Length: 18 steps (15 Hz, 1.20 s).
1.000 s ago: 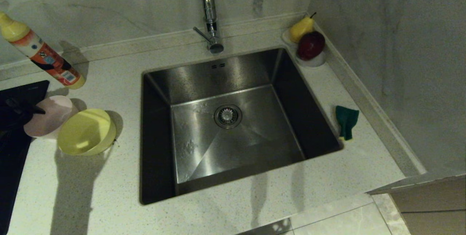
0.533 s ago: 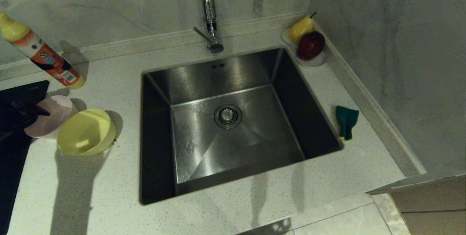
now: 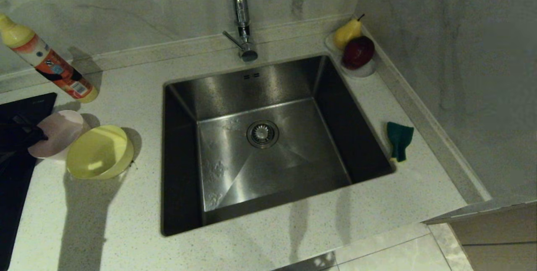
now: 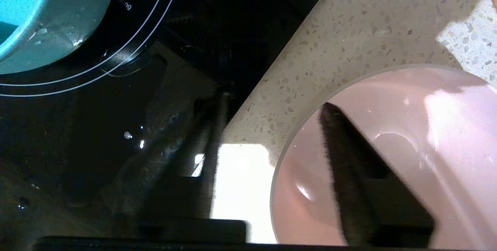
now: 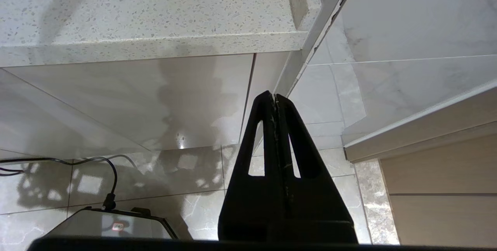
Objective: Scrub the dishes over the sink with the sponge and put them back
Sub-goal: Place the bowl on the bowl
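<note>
Head view shows our left claw (image 3: 31,136) has narrowed on the pink bowl's (image 3: 58,132) rim, grip uncertain, while our right claw (image 5: 275,101) stays together.

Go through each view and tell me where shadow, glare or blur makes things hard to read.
Head view: dim; long shadows fall toward the camera from the yellow bowl, and the left gripper merges into the dark cooktop. Left wrist view: a finger inside the pink bowl is blurred, with blown-out glare beside it. Right wrist view: sharp, with soft floor reflections behind the right gripper.
</note>
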Available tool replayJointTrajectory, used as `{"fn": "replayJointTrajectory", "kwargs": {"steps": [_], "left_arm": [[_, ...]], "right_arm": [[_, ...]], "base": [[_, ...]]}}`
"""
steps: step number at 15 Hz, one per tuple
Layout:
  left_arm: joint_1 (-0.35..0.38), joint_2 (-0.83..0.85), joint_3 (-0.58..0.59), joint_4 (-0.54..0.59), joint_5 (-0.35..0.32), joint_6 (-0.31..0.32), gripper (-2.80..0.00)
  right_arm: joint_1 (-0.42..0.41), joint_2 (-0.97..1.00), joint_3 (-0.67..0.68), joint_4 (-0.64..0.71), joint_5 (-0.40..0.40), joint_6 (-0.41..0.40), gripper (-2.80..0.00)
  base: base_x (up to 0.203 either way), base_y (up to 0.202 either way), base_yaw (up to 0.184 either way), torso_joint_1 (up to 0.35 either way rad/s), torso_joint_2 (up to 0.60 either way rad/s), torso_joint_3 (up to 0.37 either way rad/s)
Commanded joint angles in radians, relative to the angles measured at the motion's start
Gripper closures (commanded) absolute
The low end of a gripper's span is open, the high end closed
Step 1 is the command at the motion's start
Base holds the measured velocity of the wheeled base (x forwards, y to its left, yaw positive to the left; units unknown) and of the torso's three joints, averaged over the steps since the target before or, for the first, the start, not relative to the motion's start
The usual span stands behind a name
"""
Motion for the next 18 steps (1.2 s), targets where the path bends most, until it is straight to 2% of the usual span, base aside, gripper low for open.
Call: {"fn": "replayJointTrajectory", "kwargs": {"steps": [1,9,16,18], "left_arm": [[0.000,0.000,0.000,0.000,-0.001,-0.003,0.00],[0.002,-0.025,-0.040,0.006,0.001,-0.012,0.00],[0.008,-0.209,-0.061,0.026,-0.002,0.007,0.00],[0.006,-0.260,-0.062,0.081,-0.014,0.014,0.00]], "right_arm": [[-0.001,0.000,0.000,0.000,0.001,-0.001,0.00],[0.000,0.000,0.000,0.000,0.001,-0.001,0.00],[-0.001,0.000,0.000,0.000,0.001,-0.001,0.00],[0.000,0.000,0.000,0.000,0.002,-0.001,0.00]], "base": [[0.000,0.000,0.000,0.000,0.00,0.000],[0.000,0.000,0.000,0.000,0.00,0.000],[0.000,0.000,0.000,0.000,0.00,0.000],[0.000,0.000,0.000,0.000,0.00,0.000]]}}
